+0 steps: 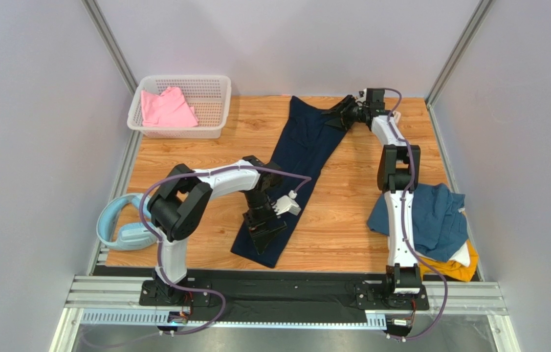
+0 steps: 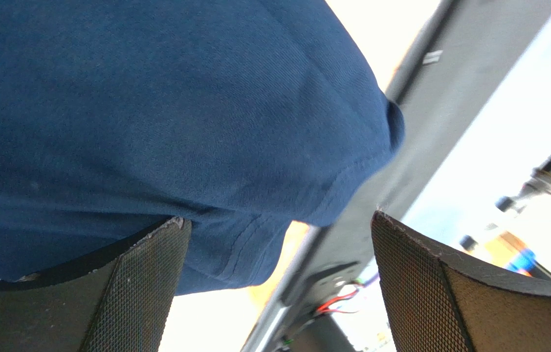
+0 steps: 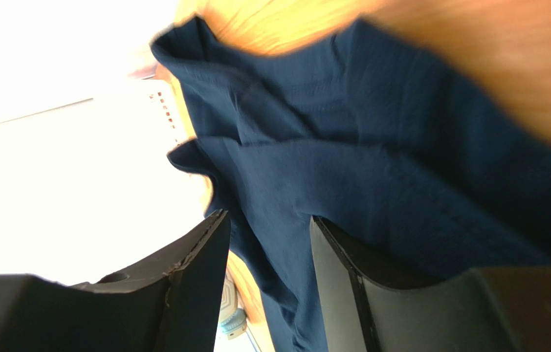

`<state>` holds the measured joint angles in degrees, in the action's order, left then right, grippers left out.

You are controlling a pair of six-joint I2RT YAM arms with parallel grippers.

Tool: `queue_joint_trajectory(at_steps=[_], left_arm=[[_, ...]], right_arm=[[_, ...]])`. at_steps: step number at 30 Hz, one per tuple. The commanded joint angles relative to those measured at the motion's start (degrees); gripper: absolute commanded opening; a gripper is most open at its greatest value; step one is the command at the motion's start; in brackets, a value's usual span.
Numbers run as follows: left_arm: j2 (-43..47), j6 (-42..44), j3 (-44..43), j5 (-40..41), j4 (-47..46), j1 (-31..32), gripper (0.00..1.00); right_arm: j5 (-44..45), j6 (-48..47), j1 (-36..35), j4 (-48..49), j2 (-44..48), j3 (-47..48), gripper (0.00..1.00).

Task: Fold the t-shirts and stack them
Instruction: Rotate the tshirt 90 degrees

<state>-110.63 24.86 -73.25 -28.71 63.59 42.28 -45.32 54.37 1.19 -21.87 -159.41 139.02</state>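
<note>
Jaws on the left gripper [image 1: 265, 233] stand as wide as they go and hold nothing; in the left wrist view the near hem of the navy shirt [image 1: 300, 147] lies across one finger, with the other finger off the cloth. Jaws on the right gripper [image 1: 338, 117] are about half apart at the far end of that shirt. Navy cloth shows in the gap in the right wrist view, but I cannot tell whether it is pinched.

The navy shirt lies on the table [image 1: 183, 158] as a long narrow strip, running from the far middle toward the near middle. The step in hand looks like straightening this strip. To do it well, the left gripper should take all layers of the hem before closing. The lifted end should be drawn out low and straight along the strip so the side folds do not spring open, and the edges should lie straight.

Counted:
- five shirts: one navy, one pink shirt [image 1: 166, 108], and a pile at the right of one teal shirt [image 1: 432, 213], one white shirt [image 1: 463, 254] and one mustard shirt [image 1: 458, 270]
- one basket [image 1: 216, 82], holding the pink shirt
- two grippers
</note>
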Motion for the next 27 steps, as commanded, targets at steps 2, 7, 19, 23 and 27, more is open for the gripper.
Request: queue_joint_trajectory(at_steps=[2,7,19,23,27], left_arm=[[-5.12,1.33,-2.5,-12.15,-0.14,3.24,1.0],[-6.96,0.89,-8.39,-14.44,0.65,5.97,1.0],[14.1,0.28,-15.59,-15.24,3.37,-3.13,1.0],[27.72,-3.06,-22.54,-12.34,1.98,-13.42,1.0],[43.38,-4.47,-17.2,-2.24,-2.52,-15.74,1.0]], right_arm=[[-0.91,1.44,0.39,4.64,-0.64,2.48,0.52],[-1.97,1.35,-0.84,4.47,2.17,2.39,0.52],[1.98,-9.08,-4.79,-8.18,15.78,0.56,0.58],[7.94,-15.15,-5.85,-15.37,29.11,-7.6,0.59],[13.06,-20.26,-9.53,-19.44,43.98,-22.18,0.64]])
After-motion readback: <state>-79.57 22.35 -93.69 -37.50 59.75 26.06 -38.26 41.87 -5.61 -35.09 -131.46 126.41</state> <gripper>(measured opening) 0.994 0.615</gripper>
